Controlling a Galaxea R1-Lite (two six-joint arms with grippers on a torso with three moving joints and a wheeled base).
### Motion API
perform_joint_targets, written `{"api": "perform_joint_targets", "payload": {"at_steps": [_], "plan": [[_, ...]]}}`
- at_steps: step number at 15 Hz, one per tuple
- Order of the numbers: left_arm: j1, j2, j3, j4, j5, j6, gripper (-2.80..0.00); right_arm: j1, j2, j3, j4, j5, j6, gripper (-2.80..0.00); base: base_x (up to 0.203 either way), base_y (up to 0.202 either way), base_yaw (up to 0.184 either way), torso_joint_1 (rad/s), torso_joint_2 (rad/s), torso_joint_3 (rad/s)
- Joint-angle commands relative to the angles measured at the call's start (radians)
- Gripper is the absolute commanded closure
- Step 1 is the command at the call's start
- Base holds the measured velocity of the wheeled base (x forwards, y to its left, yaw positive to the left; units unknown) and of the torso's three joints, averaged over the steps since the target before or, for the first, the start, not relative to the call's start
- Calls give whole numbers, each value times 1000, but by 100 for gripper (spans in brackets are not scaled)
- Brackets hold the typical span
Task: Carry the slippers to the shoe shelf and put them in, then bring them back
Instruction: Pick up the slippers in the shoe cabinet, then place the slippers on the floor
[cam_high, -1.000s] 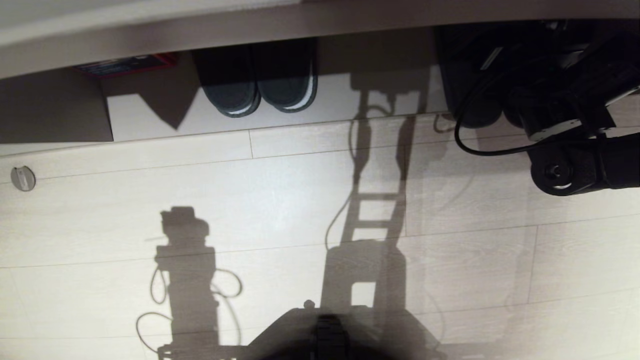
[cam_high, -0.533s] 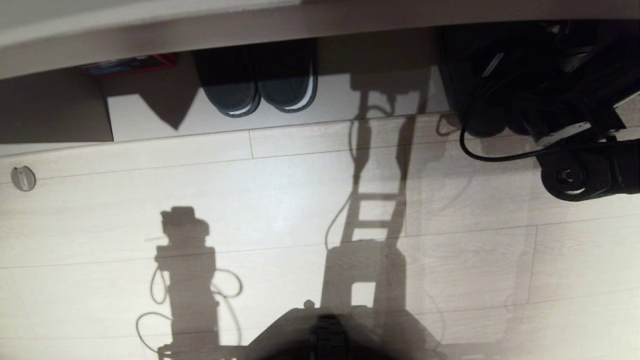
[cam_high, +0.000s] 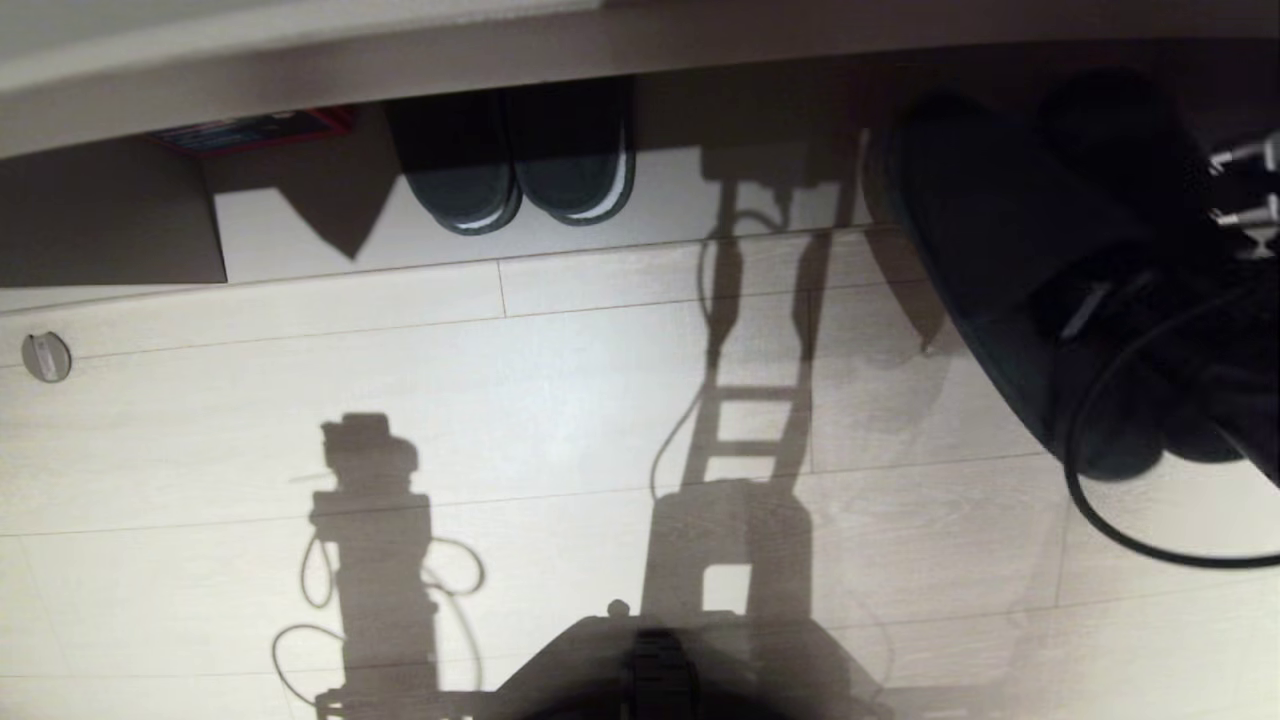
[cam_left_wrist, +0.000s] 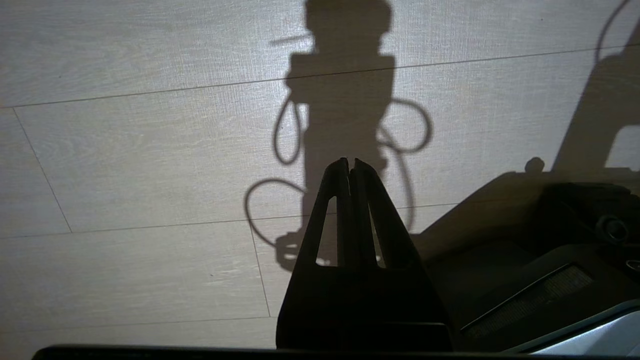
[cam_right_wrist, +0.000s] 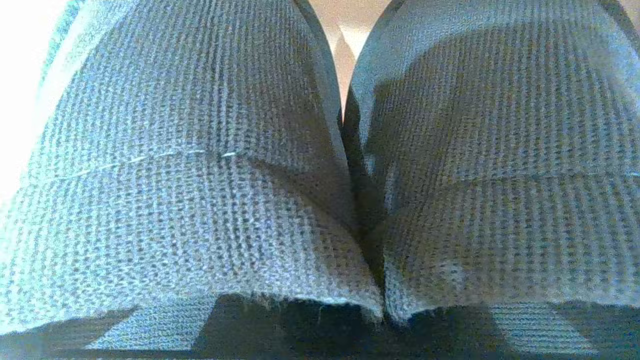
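Observation:
The grey-blue slippers (cam_high: 990, 250) hang side by side at the right of the head view, raised off the floor and partly in front of the shoe shelf (cam_high: 660, 215). My right gripper (cam_high: 1130, 320) is shut on them where the two inner edges meet. In the right wrist view their woven strap bands (cam_right_wrist: 200, 190) fill the picture and hide the fingers. My left gripper (cam_left_wrist: 350, 161) is shut and empty, parked low over the floor beside the base.
A darker pair with white sole edges (cam_high: 520, 170) stands in the shelf's middle, with a red box (cam_high: 250, 130) further left. A round metal fitting (cam_high: 45, 357) sits in the floor at far left. My base (cam_high: 650, 670) shows at the bottom.
The right gripper closed on the slippers inside the shelf. The arm then drew back and up, so the slippers now hang out over the floor, nearer the camera.

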Motion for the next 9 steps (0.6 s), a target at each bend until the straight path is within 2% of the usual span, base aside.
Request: {"api": "perform_joint_targets", "payload": {"at_steps": [1,4,6,9], "plan": [[0,0,2,0,0,0,0,1,-208,151,2,0,-3,0,0,0,0,0,0,0],[0,0,2,0,0,1,0,2,-392,306,74,1,-6,0,0,0,0,0,0,0],[0,0,2,0,0,3,0,-1,-547,327,194,2,-6,0,0,0,0,0,0,0],[0,0,2,0,-2,3,0,-25,-887,350,441,5,-3,0,0,0,0,0,0,0]]}}
